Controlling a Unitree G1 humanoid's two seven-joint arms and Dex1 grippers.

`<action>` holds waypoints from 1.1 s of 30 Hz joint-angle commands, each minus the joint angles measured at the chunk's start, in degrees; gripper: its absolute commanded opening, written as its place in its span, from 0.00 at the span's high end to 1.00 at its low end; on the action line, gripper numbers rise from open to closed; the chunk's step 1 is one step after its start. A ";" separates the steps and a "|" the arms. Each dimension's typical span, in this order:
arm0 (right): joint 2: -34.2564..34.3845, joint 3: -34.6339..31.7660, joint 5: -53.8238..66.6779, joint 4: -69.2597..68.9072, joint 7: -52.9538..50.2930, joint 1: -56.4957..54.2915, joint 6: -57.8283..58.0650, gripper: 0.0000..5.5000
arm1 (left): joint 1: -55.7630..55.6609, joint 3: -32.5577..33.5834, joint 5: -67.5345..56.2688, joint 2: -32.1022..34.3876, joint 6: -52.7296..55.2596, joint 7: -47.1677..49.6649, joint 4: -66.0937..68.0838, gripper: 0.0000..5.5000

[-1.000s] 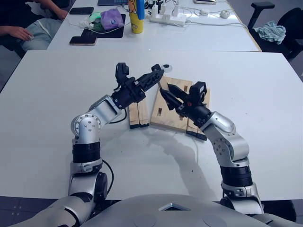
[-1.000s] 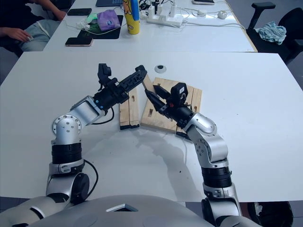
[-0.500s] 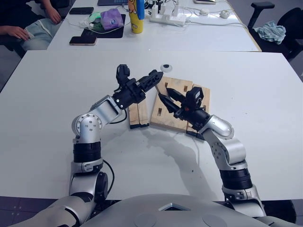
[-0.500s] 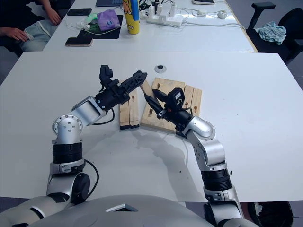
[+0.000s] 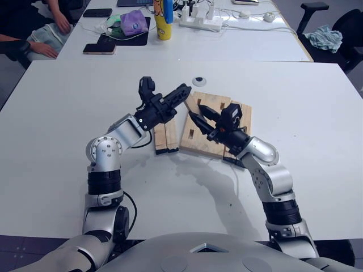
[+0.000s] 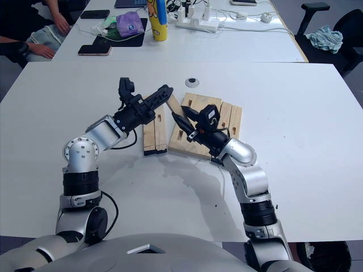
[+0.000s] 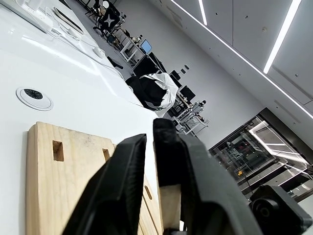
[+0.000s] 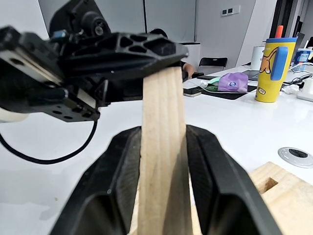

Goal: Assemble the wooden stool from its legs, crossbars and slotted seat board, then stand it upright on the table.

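Note:
A short wooden leg (image 6: 174, 104) is held tilted above the table, and both grippers meet on it. My left gripper (image 5: 182, 90) is shut on its upper end, with the wood (image 7: 168, 209) showing between the black fingers. My right gripper (image 5: 196, 118) is shut on the lower part, its fingers pressed against both sides of the leg (image 8: 164, 147). Under them the slotted seat board (image 5: 207, 136) lies flat on the white table (image 5: 68, 113). Two wooden pieces (image 5: 166, 137) lie side by side at the board's left, and more pieces (image 5: 243, 113) lie at its right.
A round cable grommet (image 5: 198, 80) sits just behind the board. The table behind carries a yellow cup (image 5: 163, 20), a power strip (image 5: 201, 22), phones (image 5: 100, 48) and a purple bundle (image 5: 134, 22). An office chair (image 5: 326, 37) stands at the far right.
My right gripper has barely moved and its fingers still clasp the lower part of the leg. The left gripper has dipped slightly with the leg.

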 commanded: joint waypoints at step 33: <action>0.50 -2.74 -2.63 9.20 -3.79 -4.29 1.46 0.65 | 6.44 1.10 23.44 -14.78 -34.42 20.75 4.73 0.92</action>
